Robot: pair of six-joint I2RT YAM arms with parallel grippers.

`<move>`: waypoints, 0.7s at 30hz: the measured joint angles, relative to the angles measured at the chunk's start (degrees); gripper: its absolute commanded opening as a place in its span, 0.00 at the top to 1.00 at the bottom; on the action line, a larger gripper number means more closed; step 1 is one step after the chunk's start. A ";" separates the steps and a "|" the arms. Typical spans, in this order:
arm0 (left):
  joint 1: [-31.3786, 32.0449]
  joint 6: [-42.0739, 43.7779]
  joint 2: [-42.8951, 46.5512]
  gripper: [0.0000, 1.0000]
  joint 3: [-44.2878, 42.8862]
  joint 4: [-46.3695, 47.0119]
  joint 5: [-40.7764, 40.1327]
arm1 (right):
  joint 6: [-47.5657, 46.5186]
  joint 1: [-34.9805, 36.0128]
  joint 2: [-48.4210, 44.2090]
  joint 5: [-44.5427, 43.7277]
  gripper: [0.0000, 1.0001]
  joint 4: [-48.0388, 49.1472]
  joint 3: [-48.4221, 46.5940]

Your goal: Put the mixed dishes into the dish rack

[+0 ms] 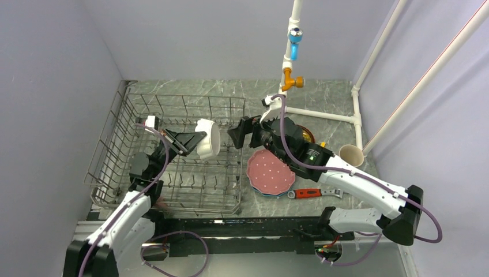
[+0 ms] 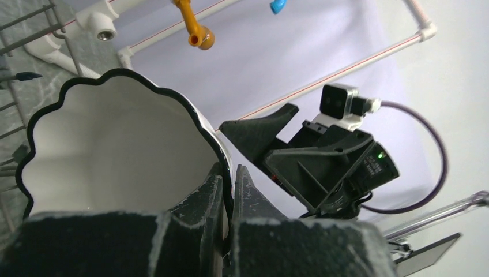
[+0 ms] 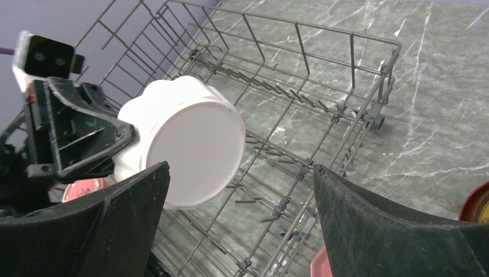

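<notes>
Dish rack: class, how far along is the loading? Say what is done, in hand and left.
Done: a pink dish shows seated in the dish rack. In hand: the left gripper pinches the white scalloped bowl by its rim, on its side over the rack; the right gripper is open and empty. Left: the pink scalloped plate on the blue plate, the cream cup and the red-brown plate, all on the table.

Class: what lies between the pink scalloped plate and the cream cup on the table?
In the top view, the right arm crosses the stretch between the pink scalloped plate and the cream cup.
</notes>
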State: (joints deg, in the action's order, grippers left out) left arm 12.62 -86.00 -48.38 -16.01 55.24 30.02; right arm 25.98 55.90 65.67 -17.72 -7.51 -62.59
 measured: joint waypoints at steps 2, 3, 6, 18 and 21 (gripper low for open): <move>0.39 4.42 4.68 1.00 -1.55 -8.85 0.63 | 0.35 0.00 0.72 0.79 0.03 -0.02 0.00; 0.59 6.75 6.78 1.00 -2.80 -13.66 0.74 | 0.61 0.00 1.18 1.46 0.02 -0.02 0.00; 0.70 12.35 11.28 1.00 -6.95 -24.81 0.66 | 0.87 -0.11 3.48 5.27 0.01 -0.09 0.00; 0.63 11.10 12.52 1.00 -14.23 -47.06 0.50 | -0.37 0.42 6.73 24.17 0.01 4.81 1.95; 0.57 10.69 13.05 1.00 -17.49 -54.69 -0.39 | -0.39 0.81 6.73 22.03 0.02 3.58 1.86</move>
State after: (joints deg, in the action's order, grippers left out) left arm 13.19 -75.31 -35.33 -33.50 0.56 29.63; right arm 25.58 56.71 72.40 4.32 -3.92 -60.73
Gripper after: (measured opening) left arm 0.062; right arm 0.991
